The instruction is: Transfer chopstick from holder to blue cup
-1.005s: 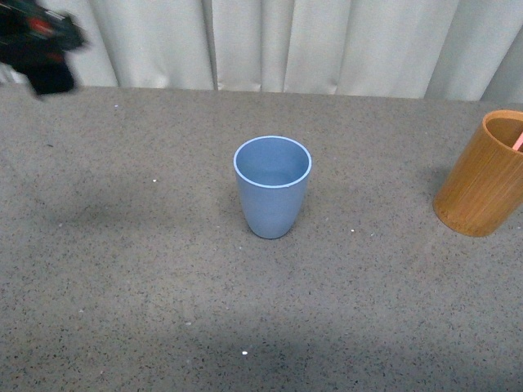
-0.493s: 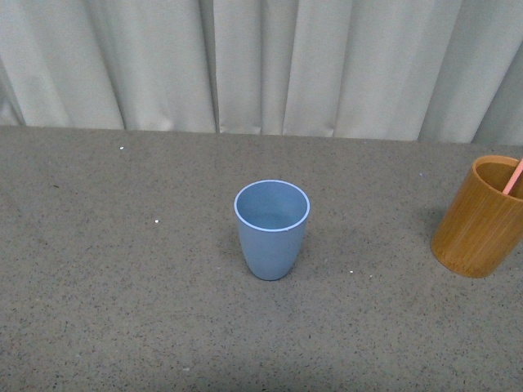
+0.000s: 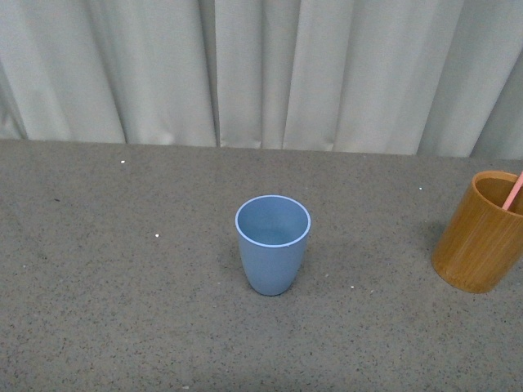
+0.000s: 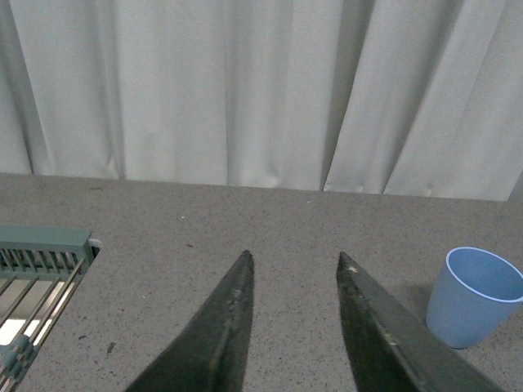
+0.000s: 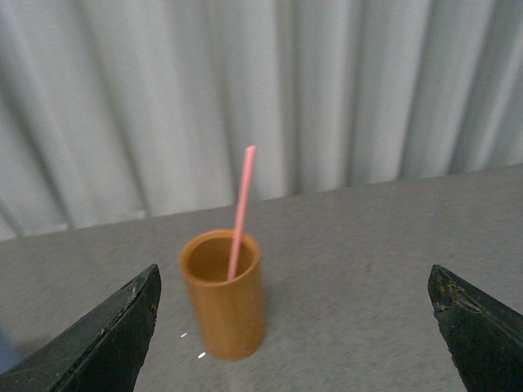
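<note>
- The left claw (image 4: 296, 263) hangs released and empty; the blue cup (image 4: 474, 296) stands upright on the desk (image 4: 163, 237) ahead, outside its jaws' line.
- The right claw (image 5: 292, 276) gapes wide, empty; ahead stands the holder (image 5: 225, 304), the chopstick (image 5: 240, 204) leaning inside it, its top well above the rim.
- A pale curtain (image 5: 368, 82) hangs beyond both.

table (image 3: 122, 269): grey, speckled | curtain (image 3: 261, 73): pale, pleated, behind table | green slatted rack (image 4: 41, 241): on table
</note>
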Robot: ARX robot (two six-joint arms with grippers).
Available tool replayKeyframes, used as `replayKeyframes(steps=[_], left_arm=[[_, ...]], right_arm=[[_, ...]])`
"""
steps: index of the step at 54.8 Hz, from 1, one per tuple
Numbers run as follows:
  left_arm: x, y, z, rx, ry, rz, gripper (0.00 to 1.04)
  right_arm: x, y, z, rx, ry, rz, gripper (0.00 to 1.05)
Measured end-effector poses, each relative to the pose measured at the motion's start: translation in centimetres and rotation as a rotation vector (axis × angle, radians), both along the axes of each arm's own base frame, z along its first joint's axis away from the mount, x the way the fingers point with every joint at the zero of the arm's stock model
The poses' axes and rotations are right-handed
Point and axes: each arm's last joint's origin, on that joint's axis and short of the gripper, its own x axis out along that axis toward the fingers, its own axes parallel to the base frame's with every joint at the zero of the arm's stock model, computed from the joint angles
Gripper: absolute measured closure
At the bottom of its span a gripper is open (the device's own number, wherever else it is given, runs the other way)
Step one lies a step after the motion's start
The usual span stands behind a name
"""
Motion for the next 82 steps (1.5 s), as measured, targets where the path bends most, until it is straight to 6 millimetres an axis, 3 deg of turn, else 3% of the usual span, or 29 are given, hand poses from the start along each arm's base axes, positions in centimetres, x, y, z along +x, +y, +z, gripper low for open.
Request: replayKeyframes(steps=[11,15,21,31,48,82], left_arm=[[0.0,0.0,0.0,0.0,0.0,0.0,0.38],[0.0,0.0,0.0,0.0,0.0,0.001,0.25],[0.0,0.0,0.0,0.002,0.0,0.0,0.05],[0.0,0.0,0.0,0.002,0.0,0.0,0.07],[0.0,0.0,0.0,0.002,0.0,0.0,0.07],[0.0,0.0,0.0,0.002,0.0,0.0,0.07]], right_arm=[[6.2,-2.7,2.6,-0.012,-0.014,-0.119,0.1],[9.1,-3.9,2.2,-0.027,0.054,-0.157,0.1],[13.2,-5.5,0.0,-0.044,0.2,-0.201,0.1],[16.9,-5.4,-0.4,0.032,0.251,-0.18,0.1],[20.2,-2.9,-0.2,0.053,0.269,-0.117,0.1],[24.0,-2.1,-3.5,0.042,0.343,-0.128,0.1]])
